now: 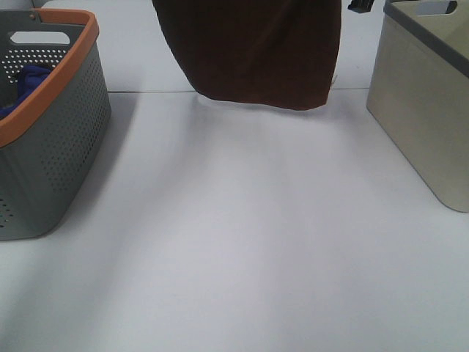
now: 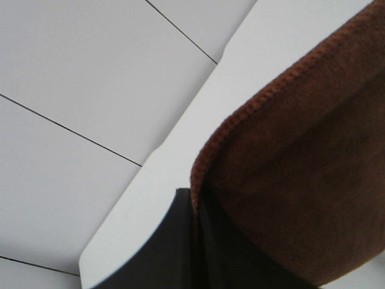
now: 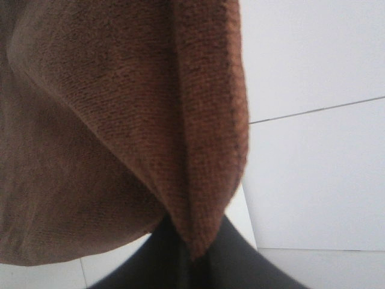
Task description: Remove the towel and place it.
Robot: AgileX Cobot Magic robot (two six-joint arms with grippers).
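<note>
Nearest is the white worktop (image 1: 242,257). At 9 o'clock stands a grey basket (image 1: 58,147) with a blue cloth (image 1: 26,84) inside, and at 3 o'clock a beige bin (image 1: 425,110). Far at 12 o'clock the towel (image 1: 256,51) hangs spread. The left end effector (image 2: 195,208) and the right end effector (image 3: 189,253) each pinch its hem.

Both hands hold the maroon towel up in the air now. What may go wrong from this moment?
The left hand and right hand pinch only the hemmed edge of the towel, so it might slip. Its hanging lower edge could also drag on the table or catch the beige bin.
</note>
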